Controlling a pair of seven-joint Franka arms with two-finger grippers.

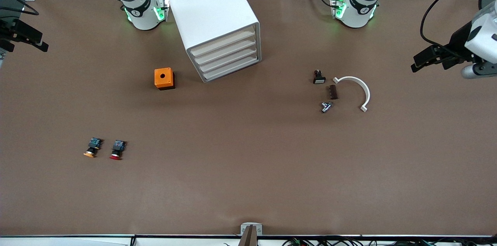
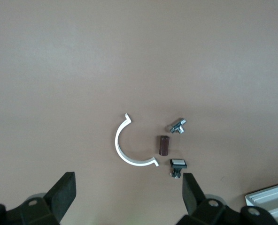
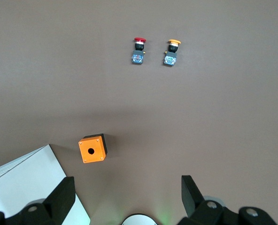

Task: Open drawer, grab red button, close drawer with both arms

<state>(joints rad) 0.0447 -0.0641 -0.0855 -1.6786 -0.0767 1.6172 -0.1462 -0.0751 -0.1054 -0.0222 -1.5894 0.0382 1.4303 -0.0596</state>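
The red-capped button (image 1: pixel 117 149) lies on the table near the right arm's end, beside an orange-capped button (image 1: pixel 92 148); both show in the right wrist view, the red one (image 3: pixel 139 50) and the orange one (image 3: pixel 172 52). The white drawer cabinet (image 1: pixel 217 21) stands between the arm bases with all its drawers shut. My right gripper (image 1: pixel 40 42) hangs high over the right arm's end of the table, open and empty (image 3: pixel 127 197). My left gripper (image 1: pixel 416 63) hangs high over the left arm's end, open and empty (image 2: pixel 128 194).
An orange box with a hole (image 1: pixel 164 78) sits beside the cabinet. Toward the left arm's end lie a white curved piece (image 1: pixel 355 89), a brown block (image 1: pixel 332 92), a small metal part (image 1: pixel 326 106) and a small black switch (image 1: pixel 318 77).
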